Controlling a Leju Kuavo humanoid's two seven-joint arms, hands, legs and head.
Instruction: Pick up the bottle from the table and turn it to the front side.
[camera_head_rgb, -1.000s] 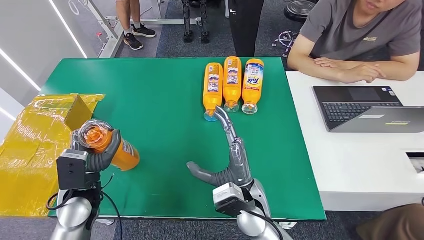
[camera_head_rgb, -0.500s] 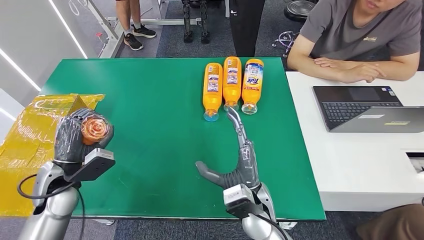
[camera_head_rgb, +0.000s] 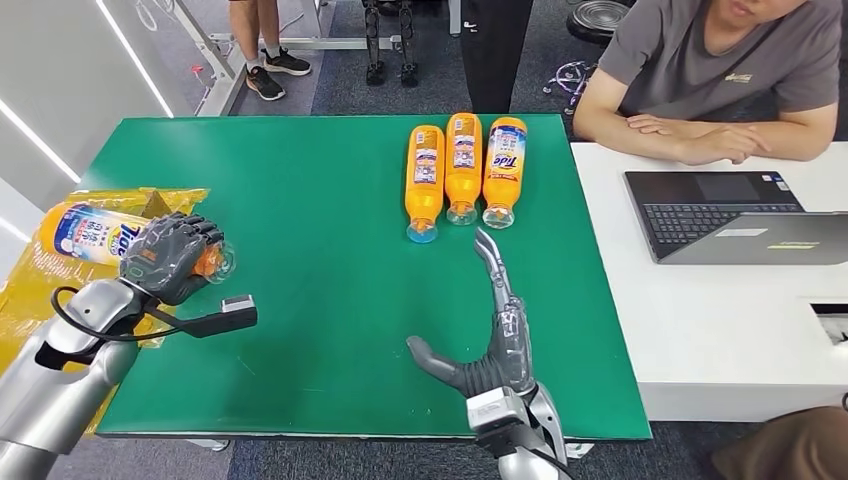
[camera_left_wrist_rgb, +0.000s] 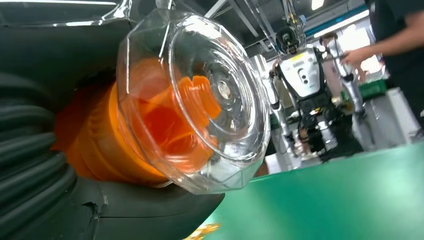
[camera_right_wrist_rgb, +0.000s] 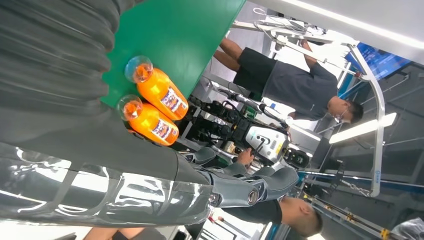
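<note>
Orange plastic bottle (camera_head_rgb: 95, 232) with a clear cap, clasped sideways in the left hand (camera_head_rgb: 172, 257).
Right hand (camera_head_rgb: 487, 340) spread, holding nothing, above the green bench (camera_head_rgb: 320, 200).

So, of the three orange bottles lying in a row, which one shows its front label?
The rightmost bottle, nearest the laptop: it shows the Tide logo. The middle bottle and the left bottle show their small-print back labels.

Orange bottle (camera_head_rgb: 105, 236) (clear cap, label up) lies sideways, lifted at table's left edge
</note>
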